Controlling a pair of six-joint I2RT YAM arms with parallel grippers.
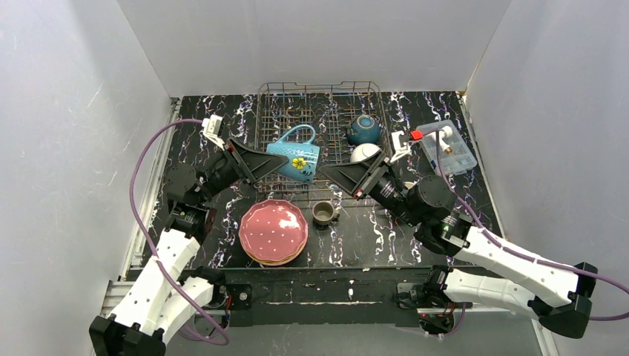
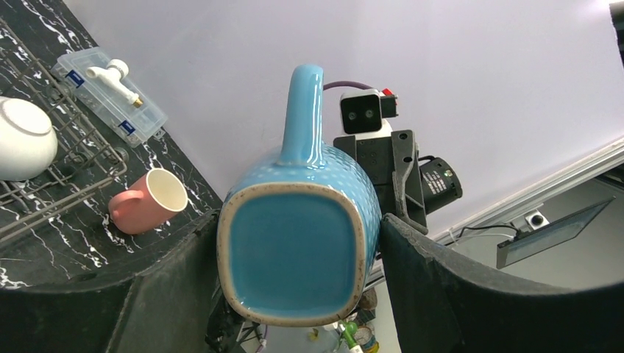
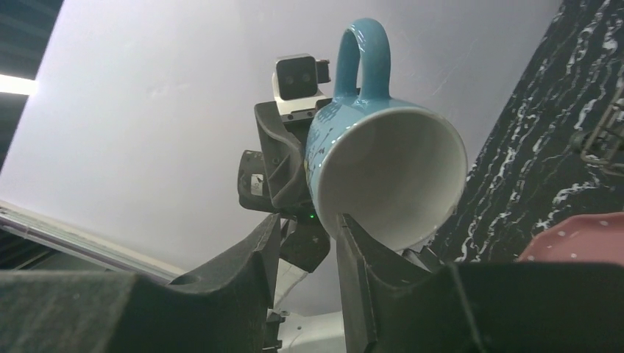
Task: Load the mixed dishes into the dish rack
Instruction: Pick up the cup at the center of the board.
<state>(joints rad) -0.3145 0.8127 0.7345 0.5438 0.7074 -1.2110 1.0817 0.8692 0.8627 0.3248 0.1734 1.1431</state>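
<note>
Observe blue mug (image 1: pixel 295 157) clamped on its side in left gripper (image 1: pixel 280 162), frame centre, over dish rack (image 1: pixel 276 104). Note right gripper (image 3: pixel 307 220) narrowly parted at rim; contact unclear.

Clear plastic box (image 1: pixel 446 147) — white fitting (image 2: pixel 110 77) inside; black marbled table (image 1: pixel 371 237).

The left arm (image 1: pixel 159 274) and the right arm (image 1: pixel 512 263) wear white moulded shells on their near links, with black joints and round black motor housings farther out. A purple cable (image 1: pixel 141 178) loops from each base to its wrist. The left gripper (image 1: pixel 276 160) and the right gripper (image 1: pixel 330 172) have matte black, wedge-shaped fingers. A small white twin-lens camera block (image 2: pixel 362 112) tops each wrist; the right one bears a red tab.
</note>
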